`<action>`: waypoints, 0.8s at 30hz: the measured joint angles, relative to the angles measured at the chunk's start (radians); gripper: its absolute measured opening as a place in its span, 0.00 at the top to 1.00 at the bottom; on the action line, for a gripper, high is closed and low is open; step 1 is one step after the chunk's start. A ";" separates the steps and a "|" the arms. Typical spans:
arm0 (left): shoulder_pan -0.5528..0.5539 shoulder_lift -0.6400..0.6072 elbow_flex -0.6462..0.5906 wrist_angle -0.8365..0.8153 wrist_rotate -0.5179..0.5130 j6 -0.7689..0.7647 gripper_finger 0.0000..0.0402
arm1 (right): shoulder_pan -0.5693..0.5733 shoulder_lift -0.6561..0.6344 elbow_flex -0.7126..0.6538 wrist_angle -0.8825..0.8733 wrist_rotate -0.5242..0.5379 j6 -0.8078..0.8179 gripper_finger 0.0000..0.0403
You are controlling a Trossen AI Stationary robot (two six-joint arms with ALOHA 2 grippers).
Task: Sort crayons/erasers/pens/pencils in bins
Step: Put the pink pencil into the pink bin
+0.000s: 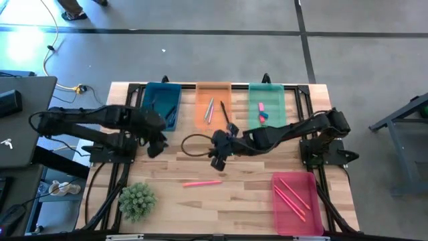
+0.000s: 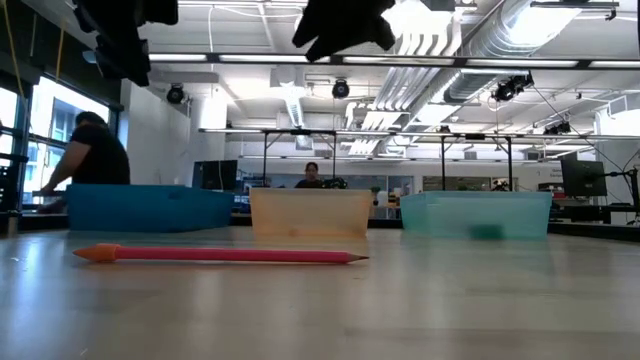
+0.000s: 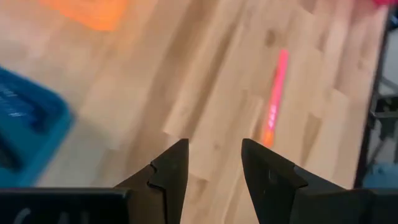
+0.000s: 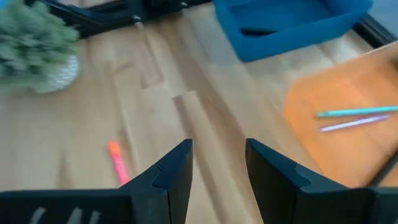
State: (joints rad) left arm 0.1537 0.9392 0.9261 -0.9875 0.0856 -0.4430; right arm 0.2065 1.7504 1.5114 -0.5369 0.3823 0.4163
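One long thin pink stick (image 1: 202, 182) lies flat on the wooden table near the middle; it also shows in the low view (image 2: 220, 256). The blue bin (image 1: 162, 100), orange bin (image 1: 214, 104) and green bin (image 1: 265, 104) stand along the far edge. The red-pink bin (image 1: 294, 201) stands at the near right. A red-orange eraser (image 1: 261, 106) and a blue eraser (image 1: 264, 116) lie in the green bin. My left gripper (image 3: 214, 168) is open and empty, above the table in front of the blue bin (image 1: 159, 144). My right gripper (image 4: 219, 168) is open and empty, above the table's middle (image 1: 217, 157), just beyond the stick (image 4: 117, 163).
The orange bin holds several thin pens (image 1: 208, 109). The red-pink bin holds pink sticks (image 1: 291, 195). A small potted plant (image 1: 137, 199) stands at the near left. A black cable loops above the table (image 1: 190, 144). People show in the room beyond (image 2: 95, 150).
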 joint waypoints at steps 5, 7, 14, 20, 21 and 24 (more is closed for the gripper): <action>-0.151 0.016 -0.012 0.021 -0.029 -0.063 0.66 | 0.062 0.020 0.071 -0.043 0.002 0.032 0.65; -0.211 0.023 -0.013 0.018 -0.067 -0.094 0.66 | 0.083 0.037 0.117 -0.081 0.004 0.031 0.65; -0.355 0.020 -0.013 -0.012 -0.135 -0.191 0.66 | 0.117 0.091 0.219 -0.210 -0.019 0.061 0.65; -0.443 0.042 -0.012 0.023 -0.164 -0.245 0.66 | 0.140 0.124 0.266 -0.364 -0.045 0.146 0.65; -0.455 0.049 -0.012 0.037 -0.165 -0.251 0.66 | 0.144 0.126 0.266 -0.384 -0.042 0.170 0.65; -0.487 0.079 -0.012 0.076 -0.176 -0.262 0.66 | 0.153 0.122 0.268 -0.424 -0.009 0.224 0.65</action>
State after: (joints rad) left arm -0.3330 1.0183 0.9138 -0.9112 -0.0908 -0.7050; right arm 0.3593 1.8720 1.7794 -0.9614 0.3735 0.6402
